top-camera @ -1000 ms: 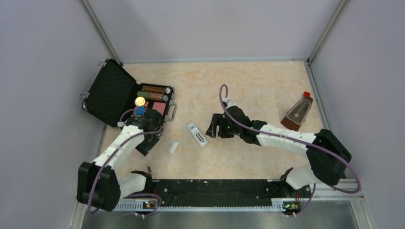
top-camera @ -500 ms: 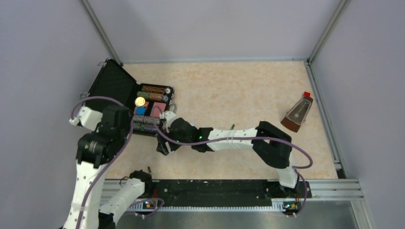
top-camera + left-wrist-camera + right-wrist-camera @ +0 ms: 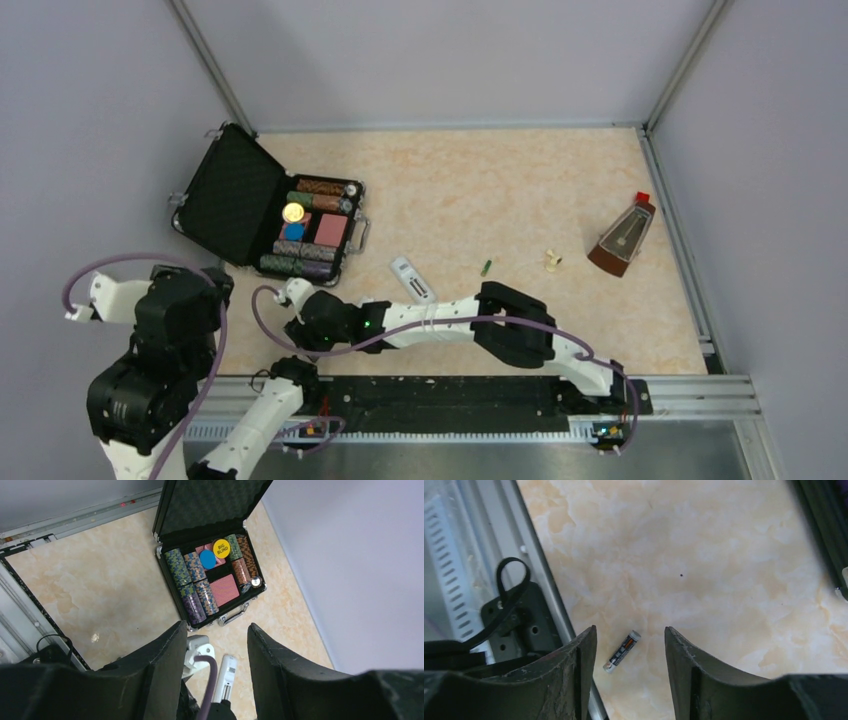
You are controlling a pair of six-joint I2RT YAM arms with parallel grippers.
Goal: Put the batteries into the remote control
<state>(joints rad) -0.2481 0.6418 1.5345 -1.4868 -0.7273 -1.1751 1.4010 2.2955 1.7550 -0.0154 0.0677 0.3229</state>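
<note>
The table (image 3: 560,190) lies broadly open right of the black case (image 3: 225,195). The left gripper (image 3: 216,628) is partly open. The right gripper (image 3: 629,630), also spread, frames the darker battery (image 3: 622,652) beside the near rail (image 3: 544,580). The remote control (image 3: 412,280) and the green battery (image 3: 486,266) lie mid-table, apart.

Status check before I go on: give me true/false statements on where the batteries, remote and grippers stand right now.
The small green battery lies on the beige table, right of the white oblong remote control. True.
The right gripper is shut on the dark slim battery. False: it is open, the battery loose on the table below.
The black foam-lined case is closed. False: its lid stands open.
The left gripper is open and empty. True.
</note>
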